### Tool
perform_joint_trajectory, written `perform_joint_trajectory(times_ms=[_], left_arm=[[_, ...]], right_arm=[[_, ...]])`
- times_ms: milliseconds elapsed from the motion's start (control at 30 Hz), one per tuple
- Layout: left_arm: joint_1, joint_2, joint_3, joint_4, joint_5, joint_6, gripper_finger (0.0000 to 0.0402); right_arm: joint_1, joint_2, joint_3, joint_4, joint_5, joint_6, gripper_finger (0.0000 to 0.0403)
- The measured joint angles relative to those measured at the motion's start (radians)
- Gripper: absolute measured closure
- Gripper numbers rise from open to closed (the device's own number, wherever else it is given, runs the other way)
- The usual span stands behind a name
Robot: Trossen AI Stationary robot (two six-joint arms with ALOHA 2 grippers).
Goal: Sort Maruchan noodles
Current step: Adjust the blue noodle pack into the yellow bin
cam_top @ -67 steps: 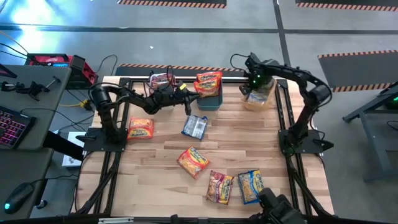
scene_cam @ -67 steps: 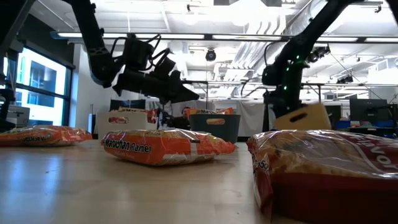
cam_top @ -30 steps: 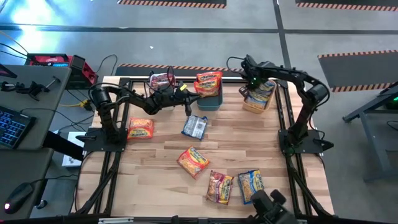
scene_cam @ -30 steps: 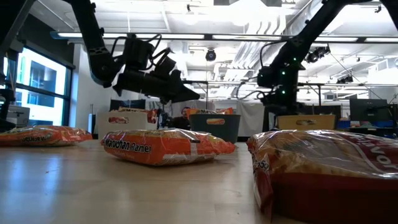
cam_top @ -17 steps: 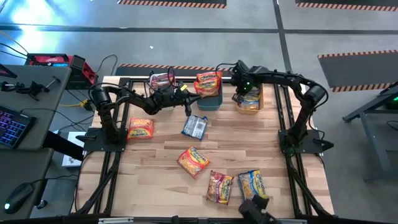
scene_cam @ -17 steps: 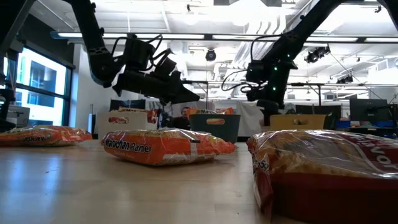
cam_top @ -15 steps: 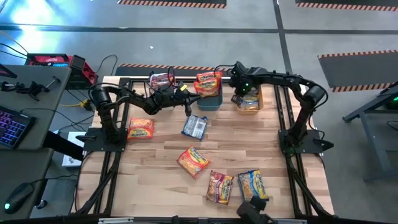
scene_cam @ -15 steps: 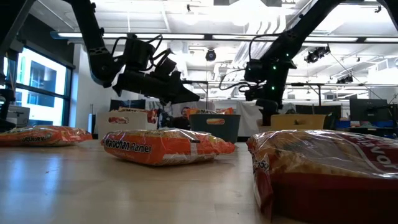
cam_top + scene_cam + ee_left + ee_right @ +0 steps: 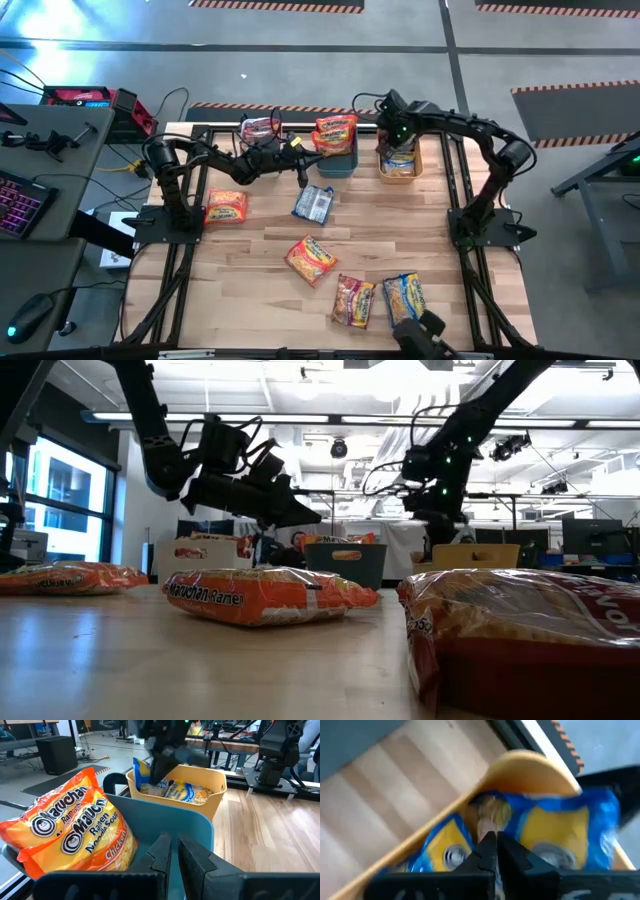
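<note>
Right end effector [image 9: 492,845], fingers together, hovers over crinkly blue-and-yellow noodle packets [image 9: 560,827] (in the orange bin [image 9: 400,168]).

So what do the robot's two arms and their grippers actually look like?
Both arms are dark, near-black, jointed tubes rising from black frames at the table's sides, with black cables looping along them. The right arm shows small green lights near its wrist. The left gripper and the right gripper each end in two dark, tapered, angular fingers.

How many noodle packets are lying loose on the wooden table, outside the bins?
5: one orange by the left edge, one blue in the middle, one orange below it, and a pink-red and blue-and-yellow one near the front.
</note>
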Motion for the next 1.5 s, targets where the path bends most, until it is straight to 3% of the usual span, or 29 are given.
perform_joint_trajectory(times_ms=[200,300,633,900,1167,1500], left_arm=[[0.0,0.0,0.0,-0.003,0.0,-0.001,0.0381],[0.0,0.0,0.0,-0.018,0.0,0.0,0.0381],[0.0,0.0,0.0,-0.036,0.0,0.001,0.0381],[0.0,0.0,0.0,-0.038,0.0,0.001,0.0381],[0.0,0.0,0.0,-0.038,0.0,0.001,0.0381],[0.0,0.0,0.0,-0.041,0.0,0.001,0.0381]], right_arm=[[0.015,-0.021,0.105,-0.32,0.022,0.173,0.0326],[0.015,-0.021,0.092,-0.38,0.01,0.199,0.0286],[0.013,-0.02,-0.034,-0.145,-0.018,0.118,0.0217],[0.011,0.019,-0.051,-0.081,-0.03,0.134,0.0155],[0.011,0.071,-0.048,-0.023,-0.041,0.121,0.0175],[0.004,0.074,-0.049,-0.009,-0.094,0.095,0.0326]])
